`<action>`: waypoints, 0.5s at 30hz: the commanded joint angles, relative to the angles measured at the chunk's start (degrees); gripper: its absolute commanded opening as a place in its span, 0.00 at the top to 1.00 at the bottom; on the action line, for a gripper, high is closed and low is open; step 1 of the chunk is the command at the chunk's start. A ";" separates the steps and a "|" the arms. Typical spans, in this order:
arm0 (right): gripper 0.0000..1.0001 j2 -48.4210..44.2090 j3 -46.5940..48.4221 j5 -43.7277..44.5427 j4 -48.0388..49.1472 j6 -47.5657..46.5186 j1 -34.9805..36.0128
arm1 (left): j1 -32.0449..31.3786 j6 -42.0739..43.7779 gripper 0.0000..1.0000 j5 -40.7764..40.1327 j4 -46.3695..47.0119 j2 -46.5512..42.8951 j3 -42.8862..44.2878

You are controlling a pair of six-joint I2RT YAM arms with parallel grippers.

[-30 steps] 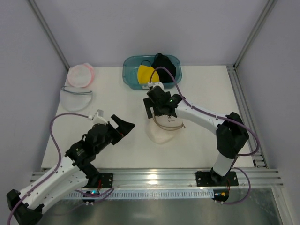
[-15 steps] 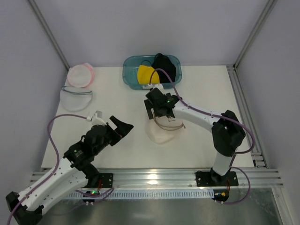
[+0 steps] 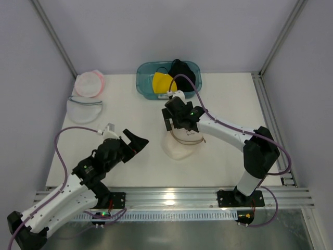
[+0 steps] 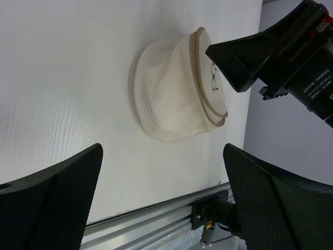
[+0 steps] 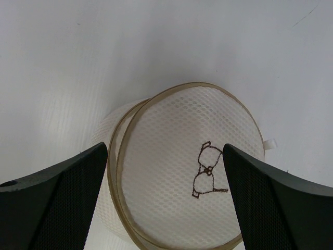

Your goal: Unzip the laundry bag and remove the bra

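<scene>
The laundry bag (image 3: 182, 144) lies mid-table, a cream mesh pouch with a tan zipper rim and a small dark bra mark. It bulges on one side, and its zipper rim looks closed. The bra itself is hidden. My right gripper (image 3: 174, 124) hovers open just above the bag's far side. In the right wrist view the bag (image 5: 182, 161) fills the space between the open gripper (image 5: 164, 152). My left gripper (image 3: 136, 141) is open and empty, left of the bag and apart from it. Its wrist view shows the bag (image 4: 169, 99) ahead of the open left gripper (image 4: 162, 156).
A teal bin (image 3: 143, 78) at the back holds a yellow garment (image 3: 161, 82) and a black one (image 3: 182, 72). A white-and-pink pouch (image 3: 89, 83) and a translucent grey-rimmed pouch (image 3: 83, 108) lie at the far left. An aluminium rail (image 3: 171, 197) runs along the front edge.
My right gripper has shifted slightly over the bag, staying open. The left arm and the bag have barely moved.
</scene>
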 commanded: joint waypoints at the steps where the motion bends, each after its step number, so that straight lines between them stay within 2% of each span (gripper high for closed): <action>1: 0.05 -0.66 0.11 1.78 1.07 0.45 0.32 | 0.27 0.72 0.00 -0.84 0.74 -0.01 -0.18; 15: 0.08 2.06 -0.85 0.46 0.63 1.15 0.41 | 0.27 0.72 0.00 -1.81 -0.58 -1.50 -0.27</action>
